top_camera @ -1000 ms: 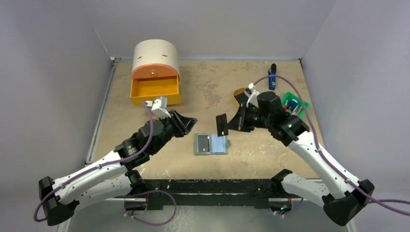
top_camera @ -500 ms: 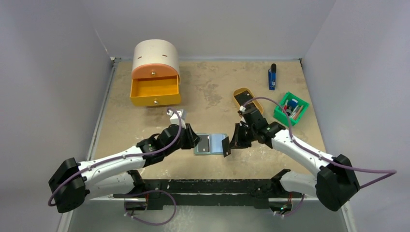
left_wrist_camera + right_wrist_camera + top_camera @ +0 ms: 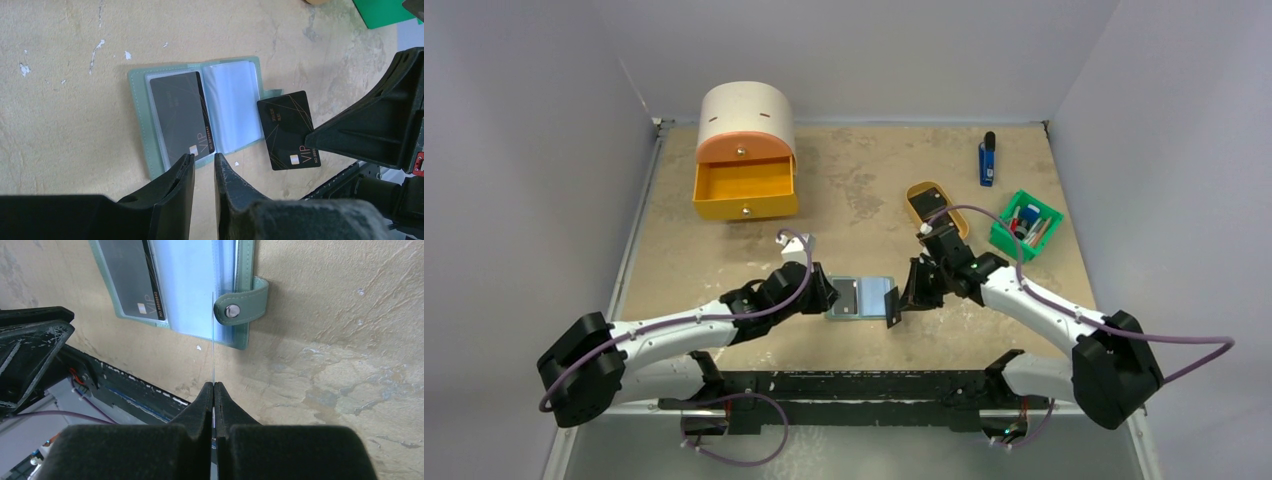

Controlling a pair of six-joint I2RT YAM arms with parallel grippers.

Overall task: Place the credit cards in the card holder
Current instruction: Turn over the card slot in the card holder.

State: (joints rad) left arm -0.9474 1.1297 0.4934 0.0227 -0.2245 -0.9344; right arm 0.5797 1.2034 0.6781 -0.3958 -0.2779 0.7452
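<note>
The left gripper [image 3: 828, 297] has come in low from the left, and its tips now hover a little above the left edge of the card holder [image 3: 870, 291]. Its fingers [image 3: 186, 165] are a little apart with nothing between them; they do not press on the edge. The card holder lies open and flat on the table in the middle. One black card [image 3: 177, 112] is already in its left pocket, and the clear right pocket [image 3: 232, 107] has no card in it. A second black card [image 3: 289, 130] stands on its edge just beside the snap tab [image 3: 240, 305]. The right gripper [image 3: 214, 390] is pinched tight on this card. A second ago this card was up in the air and the left gripper was well away from the card holder. So I think one arm is set to steady the holder while the other slides the card in. The card is not in yet.
</note>
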